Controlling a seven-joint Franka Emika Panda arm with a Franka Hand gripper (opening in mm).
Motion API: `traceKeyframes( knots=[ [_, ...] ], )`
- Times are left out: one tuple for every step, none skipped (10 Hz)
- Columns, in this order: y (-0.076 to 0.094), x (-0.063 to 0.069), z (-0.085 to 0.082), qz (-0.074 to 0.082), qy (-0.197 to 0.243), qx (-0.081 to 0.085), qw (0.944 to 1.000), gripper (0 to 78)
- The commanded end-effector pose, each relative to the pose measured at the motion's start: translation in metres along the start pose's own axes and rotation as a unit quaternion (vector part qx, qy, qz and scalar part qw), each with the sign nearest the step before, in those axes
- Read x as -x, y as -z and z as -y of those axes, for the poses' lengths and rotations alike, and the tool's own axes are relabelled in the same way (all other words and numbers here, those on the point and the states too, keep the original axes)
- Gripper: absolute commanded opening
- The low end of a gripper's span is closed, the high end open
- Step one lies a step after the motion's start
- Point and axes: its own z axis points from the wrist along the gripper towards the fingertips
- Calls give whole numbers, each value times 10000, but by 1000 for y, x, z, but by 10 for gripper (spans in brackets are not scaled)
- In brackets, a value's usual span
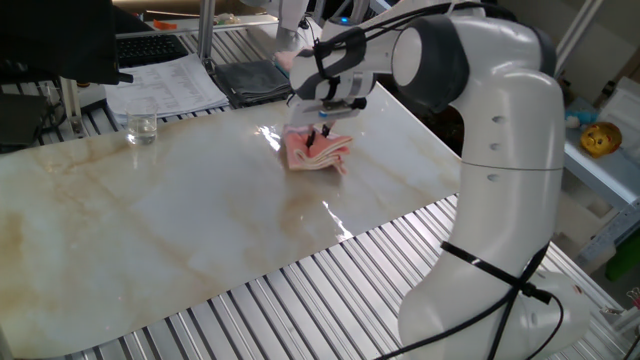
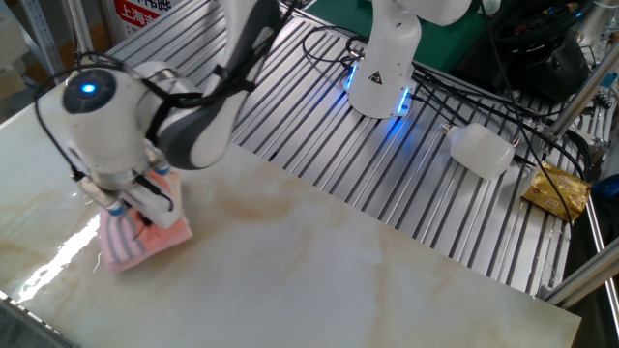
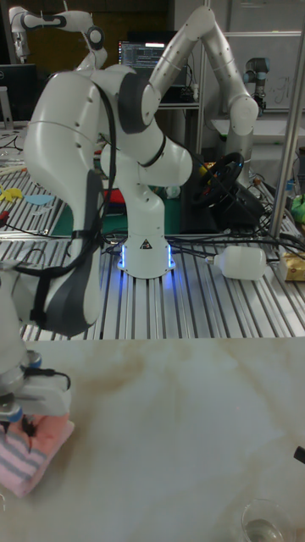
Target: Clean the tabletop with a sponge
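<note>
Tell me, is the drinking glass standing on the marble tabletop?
Yes, the glass stands upright on the tabletop near its far edge, well apart from the sponge.

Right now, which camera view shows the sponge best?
One fixed view: the sponge lies whole and unclipped on the tabletop under the end effector. The other fixed view shows its stripes; the tall view clips it at the frame edge.

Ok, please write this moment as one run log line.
phase: wiping | hand: shut on sponge | sponge: pressed flat on tabletop | glass: upright, apart
</note>
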Motion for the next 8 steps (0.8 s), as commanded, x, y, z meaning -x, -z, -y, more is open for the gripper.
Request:
traceKeyframes(
  knots=[
    [-15,19,66,21,255,-214,9994,12],
    [-18,16,86,-23,325,-258,9991,12],
    [-18,13,102,-76,362,-252,9990,12],
    [-17,8,114,-112,379,-253,9989,12],
    [-14,3,125,-154,381,-255,9988,12],
    [-12,-2,133,-191,366,-253,9988,12],
    [-13,-7,140,-203,341,-246,9989,12],
    [-14,-11,145,-208,351,-245,9989,12]
  ],
)
